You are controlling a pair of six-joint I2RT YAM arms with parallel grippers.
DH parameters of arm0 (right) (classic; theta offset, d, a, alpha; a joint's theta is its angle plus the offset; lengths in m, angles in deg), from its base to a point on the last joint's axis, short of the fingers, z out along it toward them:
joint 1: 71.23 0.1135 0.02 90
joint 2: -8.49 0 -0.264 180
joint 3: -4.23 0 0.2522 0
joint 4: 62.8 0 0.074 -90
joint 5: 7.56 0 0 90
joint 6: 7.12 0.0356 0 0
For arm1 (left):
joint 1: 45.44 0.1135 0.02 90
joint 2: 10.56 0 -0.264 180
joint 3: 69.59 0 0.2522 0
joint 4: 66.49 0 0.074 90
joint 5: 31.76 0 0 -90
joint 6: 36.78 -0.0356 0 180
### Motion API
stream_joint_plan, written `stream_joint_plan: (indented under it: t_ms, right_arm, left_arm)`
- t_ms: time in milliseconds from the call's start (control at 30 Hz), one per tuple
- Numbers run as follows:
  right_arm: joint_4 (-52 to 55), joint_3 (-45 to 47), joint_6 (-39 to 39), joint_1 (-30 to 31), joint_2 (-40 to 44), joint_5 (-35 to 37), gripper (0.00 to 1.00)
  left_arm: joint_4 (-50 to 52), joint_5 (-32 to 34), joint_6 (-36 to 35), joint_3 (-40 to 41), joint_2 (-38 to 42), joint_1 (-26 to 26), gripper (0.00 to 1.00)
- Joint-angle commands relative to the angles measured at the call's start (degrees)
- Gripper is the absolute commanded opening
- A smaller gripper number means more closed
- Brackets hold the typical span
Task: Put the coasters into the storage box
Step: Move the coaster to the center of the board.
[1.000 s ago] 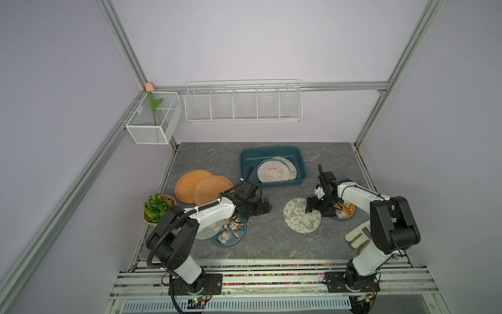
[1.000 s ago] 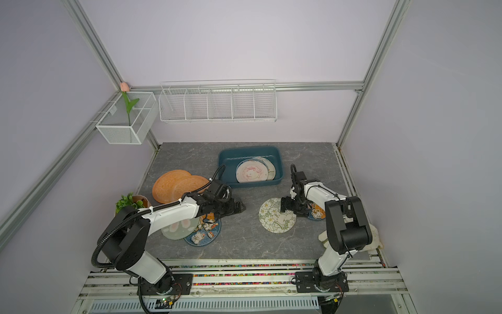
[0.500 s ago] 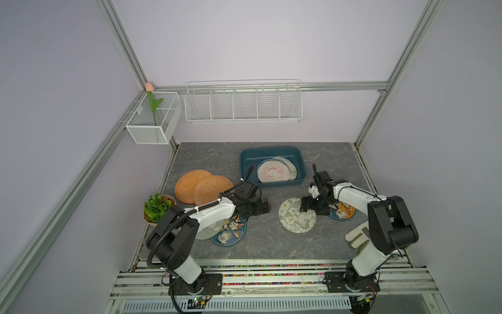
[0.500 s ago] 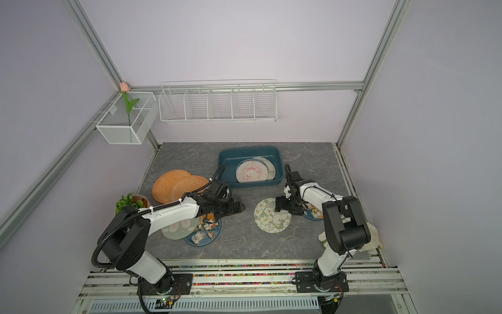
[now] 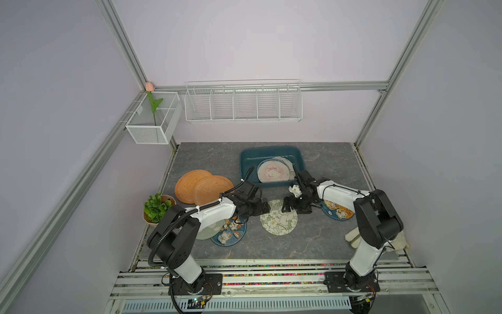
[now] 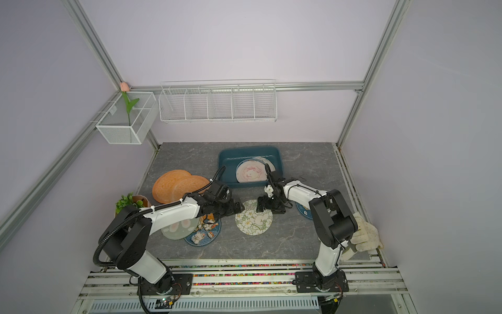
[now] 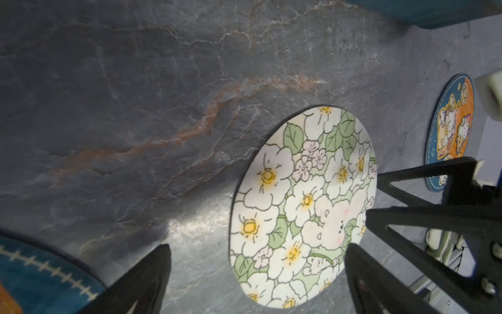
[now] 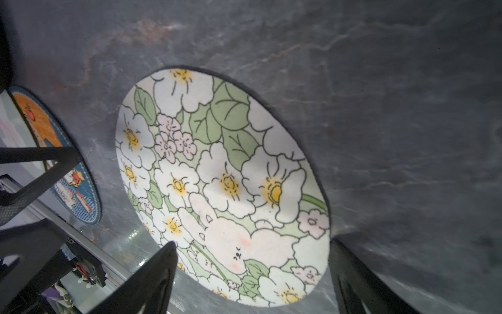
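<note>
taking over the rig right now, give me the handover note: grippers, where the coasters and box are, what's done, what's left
Left gripper: open, empty, low beside the floral coaster.
Right gripper: part shut, holding that coaster, low at its far edge.
Done: at least two coasters lie in the box, a pink-print one on top.
Left: six on the table: the floral coaster; two orange ones, overlapping; a pale green one and a blue one, overlapping, partly under the left arm; another blue one by the right arm.
</note>
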State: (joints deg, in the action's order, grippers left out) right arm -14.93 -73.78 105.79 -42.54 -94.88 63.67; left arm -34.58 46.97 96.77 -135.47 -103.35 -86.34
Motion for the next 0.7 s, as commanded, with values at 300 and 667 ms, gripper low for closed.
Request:
stream_joint_plan:
  t_ms: [300, 667]
  right_arm:
    - [1.9, 3.0, -2.1, 1.8, 4.6, 3.5, 0.92]
    - [1.3, 3.5, -2.5, 1.8, 4.2, 4.5, 0.98]
  left_arm:
    - [2.7, 6.6, -0.3, -0.5, -3.0, -4.5, 0.82]
    - [0.5, 5.9, 1.7, 1.2, -4.7, -5.1, 0.63]
